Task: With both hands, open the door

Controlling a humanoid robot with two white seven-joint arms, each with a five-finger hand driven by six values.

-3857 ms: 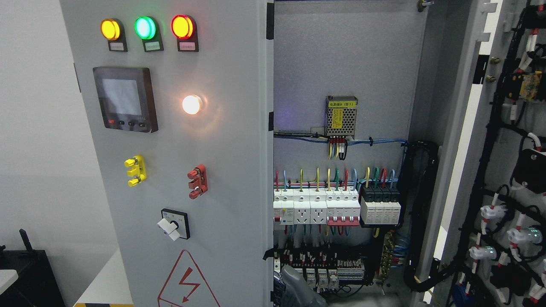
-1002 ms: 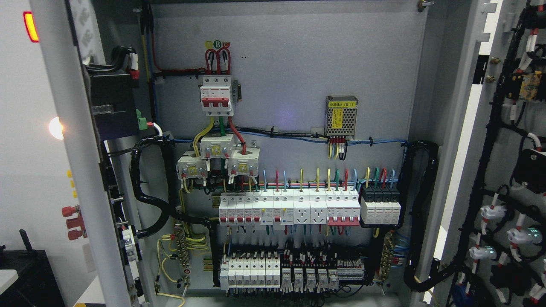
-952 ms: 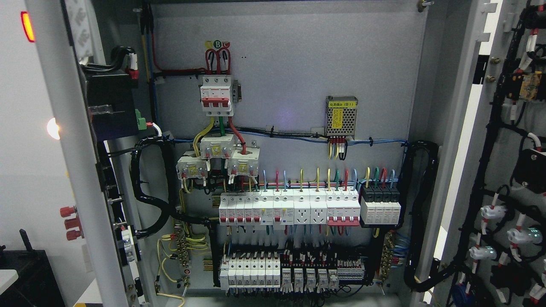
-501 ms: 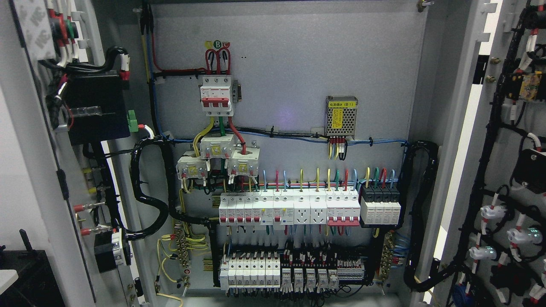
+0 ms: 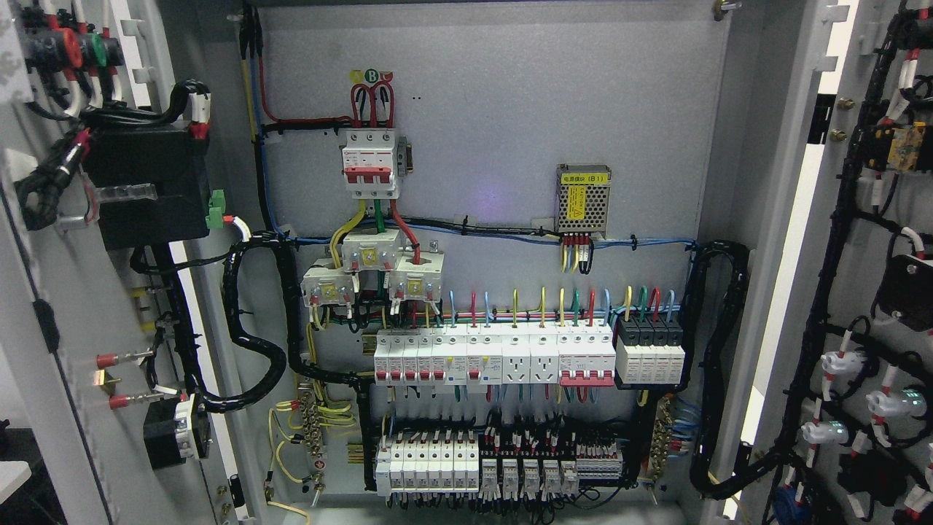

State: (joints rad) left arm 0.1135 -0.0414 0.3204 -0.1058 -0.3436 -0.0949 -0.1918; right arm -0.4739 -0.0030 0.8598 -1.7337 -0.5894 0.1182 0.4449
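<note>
Electrical cabinet, head view — both doors stand swung wide. The left door [image 5: 65, 306] is turned out so that only its inner face shows, w/ a black box [image 5: 149, 186], wire bundles and the backs of the panel lamps on it. The right door [image 5: 867, 277] hangs open at the picture's right edge, also inner face toward the camera, carrying black cable runs and white connectors. Between them the back panel [image 5: 510, 109] lies fully exposed: a red-and-white main breaker [image 5: 372, 164] at upper centre, a small mesh-covered power supply [image 5: 583, 198] to its right, and rows of white breakers [image 5: 496, 357] lower down. Neither robot hand nor arm appears anywhere in view, so the state of the fingers cannot be told. Judged progress — opening looks essentially complete; at most, a last bit of swing on the left door or pulling the arms clear may remain.
</note>
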